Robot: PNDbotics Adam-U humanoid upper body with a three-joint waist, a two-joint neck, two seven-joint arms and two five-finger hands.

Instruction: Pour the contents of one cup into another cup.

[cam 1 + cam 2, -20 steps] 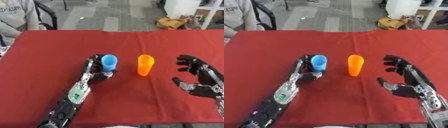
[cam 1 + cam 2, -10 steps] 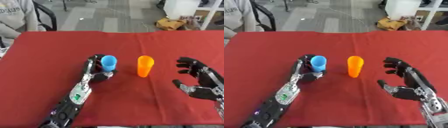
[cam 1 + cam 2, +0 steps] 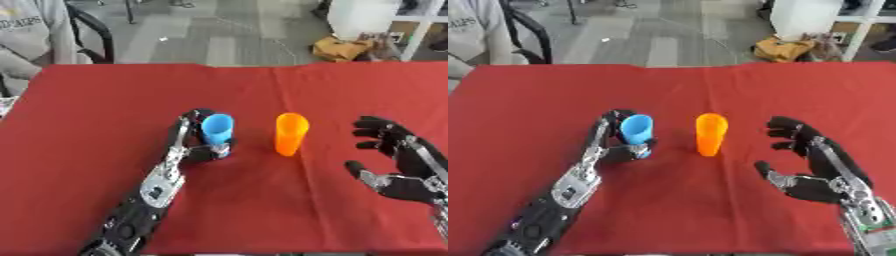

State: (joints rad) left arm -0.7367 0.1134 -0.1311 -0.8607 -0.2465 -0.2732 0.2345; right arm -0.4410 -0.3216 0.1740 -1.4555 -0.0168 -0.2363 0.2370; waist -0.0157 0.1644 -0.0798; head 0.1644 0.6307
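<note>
My left hand (image 3: 199, 150) grips the upright blue cup (image 3: 217, 128), the orange cup (image 3: 290, 133) standing just right; my open right hand (image 3: 811, 170) idles beyond.

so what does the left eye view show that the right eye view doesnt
Only the left eye view: a strip of something pale at the table's left edge. Only the right eye view: the right arm past the wrist, down to the bottom edge. Both share the red table, the left hand with fingers curled round the blue cup, the orange cup standing free, and the right hand open beside it.
</note>
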